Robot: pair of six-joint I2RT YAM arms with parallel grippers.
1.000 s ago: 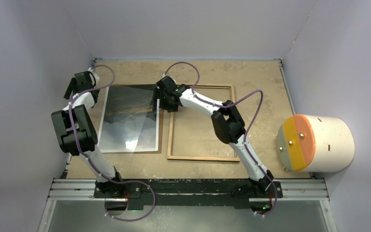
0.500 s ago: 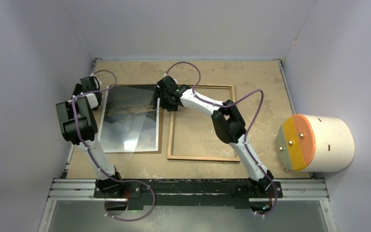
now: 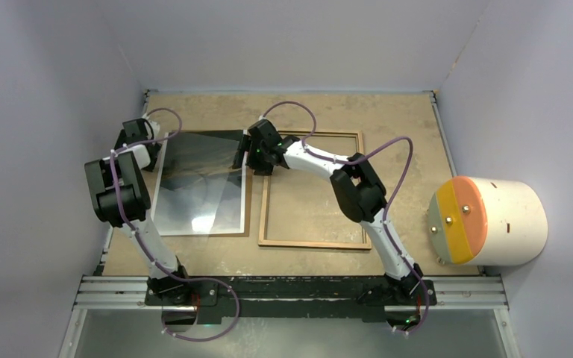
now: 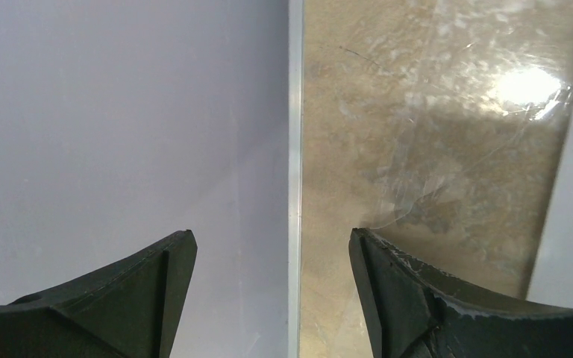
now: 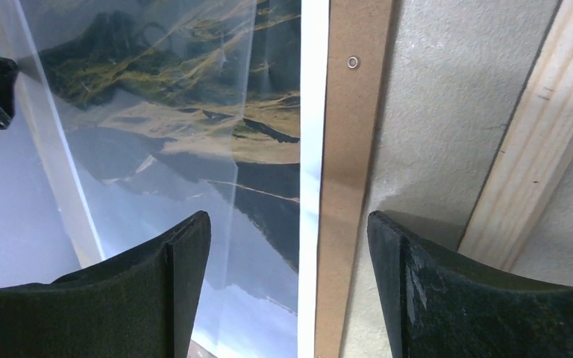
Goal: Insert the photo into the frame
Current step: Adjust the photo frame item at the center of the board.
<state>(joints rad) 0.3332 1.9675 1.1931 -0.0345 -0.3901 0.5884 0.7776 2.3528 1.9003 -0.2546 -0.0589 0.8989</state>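
The photo (image 3: pixel 201 186) lies face up on the left of the table, a misty mountain scene with a white border. It also shows in the right wrist view (image 5: pixel 194 149), with a clear glossy sheet over part of it. The frame (image 3: pixel 262 209) lies to its right, light wood side up, and its rim shows in the right wrist view (image 5: pixel 537 142). My right gripper (image 3: pixel 243 155) (image 5: pixel 289 224) is open and empty, its jaws either side of the photo's right edge. My left gripper (image 3: pixel 148 149) (image 4: pixel 272 246) is open and empty by the photo's left edge, at the table's left rail.
A brown backing board (image 5: pixel 347 149) lies under the photo, its edge strip showing (image 3: pixel 247 201). A big white cylinder with an orange and yellow end (image 3: pixel 489 221) lies at the table's right edge. Grey walls (image 4: pixel 119 112) enclose the left, back and right sides.
My left arm has come down toward the table, and its gripper has shifted slightly toward the photo's left edge. My right gripper has shifted slightly to the right. Photo and frame have not moved.
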